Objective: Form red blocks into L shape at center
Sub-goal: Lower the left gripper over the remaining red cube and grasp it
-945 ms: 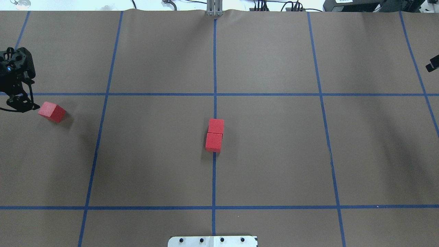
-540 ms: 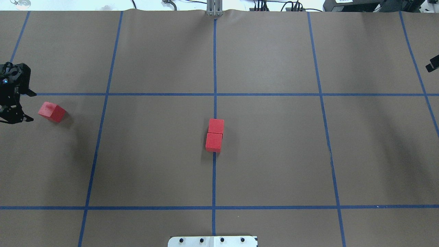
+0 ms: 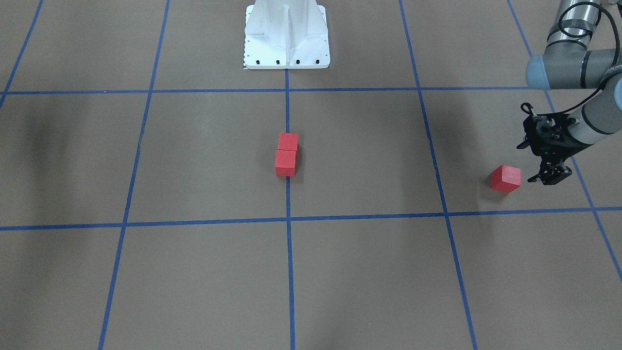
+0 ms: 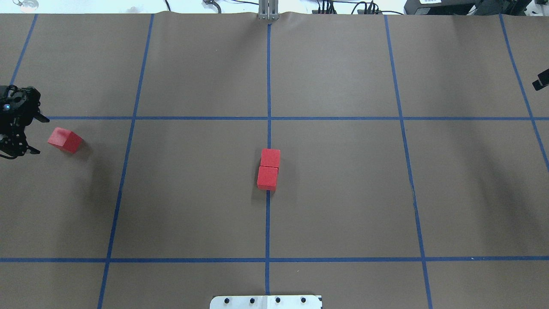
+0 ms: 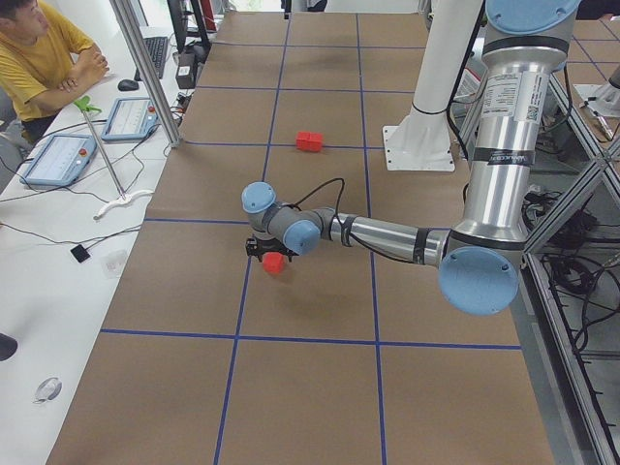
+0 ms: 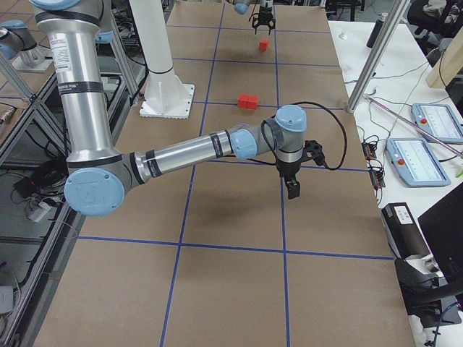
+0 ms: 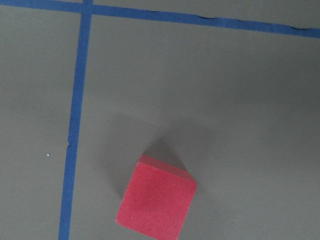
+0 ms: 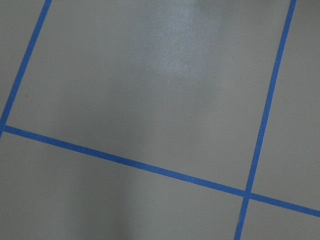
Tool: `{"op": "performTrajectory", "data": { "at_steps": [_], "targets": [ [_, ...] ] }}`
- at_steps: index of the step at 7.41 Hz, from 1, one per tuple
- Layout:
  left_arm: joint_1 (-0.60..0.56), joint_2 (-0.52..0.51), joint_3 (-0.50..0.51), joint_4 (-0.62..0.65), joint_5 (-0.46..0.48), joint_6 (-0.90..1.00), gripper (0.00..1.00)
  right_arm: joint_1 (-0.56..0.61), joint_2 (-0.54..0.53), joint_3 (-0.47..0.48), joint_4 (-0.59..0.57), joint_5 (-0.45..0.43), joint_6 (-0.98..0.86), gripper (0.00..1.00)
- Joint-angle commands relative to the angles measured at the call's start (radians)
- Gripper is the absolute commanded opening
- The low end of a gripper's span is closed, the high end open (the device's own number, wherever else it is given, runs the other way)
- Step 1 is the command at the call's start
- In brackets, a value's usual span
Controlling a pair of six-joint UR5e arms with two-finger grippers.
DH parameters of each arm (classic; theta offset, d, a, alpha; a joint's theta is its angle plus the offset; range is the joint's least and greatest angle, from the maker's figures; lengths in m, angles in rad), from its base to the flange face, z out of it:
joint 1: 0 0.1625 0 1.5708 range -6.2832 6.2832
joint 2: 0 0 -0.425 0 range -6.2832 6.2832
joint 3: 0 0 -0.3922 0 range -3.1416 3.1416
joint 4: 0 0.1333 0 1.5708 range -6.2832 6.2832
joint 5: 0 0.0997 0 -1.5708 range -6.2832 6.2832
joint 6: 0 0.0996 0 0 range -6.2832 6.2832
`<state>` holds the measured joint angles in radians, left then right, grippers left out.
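Two red blocks (image 4: 270,157) (image 4: 267,177) stand touching in a short row on the blue tape line (image 4: 268,86) at the center; they also show in the front view (image 3: 285,162). The third red block (image 4: 64,140) lies turned at an angle at the far left, also in the front view (image 3: 505,178) and low in the left wrist view (image 7: 156,201). My left gripper (image 4: 38,134) is open and empty, just left of that block and apart from it. My right gripper (image 4: 541,80) barely shows at the right edge; it is open and empty.
The robot's white base plate (image 4: 266,301) sits at the table's near middle edge. A metal post (image 4: 268,10) stands at the far edge. An operator (image 5: 39,58) sits at a side table with tablets beyond the far edge.
My left gripper has turned and shifted a little beside the lone red block that its finger was next to. The blocks have not moved.
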<state>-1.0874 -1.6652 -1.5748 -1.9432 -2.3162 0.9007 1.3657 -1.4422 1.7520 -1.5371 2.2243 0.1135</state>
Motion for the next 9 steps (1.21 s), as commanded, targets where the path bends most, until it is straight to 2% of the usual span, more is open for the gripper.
{"op": "performTrajectory", "data": {
  "at_steps": [1,2,9],
  "targets": [
    [0.003,-0.002,0.053,-0.084,0.0,-0.005,0.99,0.001,-0.001,0.0,0.0,0.0,0.0,1.0],
    [0.004,-0.005,0.082,-0.13,0.001,-0.011,0.99,0.001,-0.001,0.0,0.0,0.0,0.0,1.0],
    [0.004,-0.015,0.085,-0.2,0.006,-0.013,0.99,0.001,-0.001,-0.005,0.0,0.0,0.0,1.0]
  ]
}}
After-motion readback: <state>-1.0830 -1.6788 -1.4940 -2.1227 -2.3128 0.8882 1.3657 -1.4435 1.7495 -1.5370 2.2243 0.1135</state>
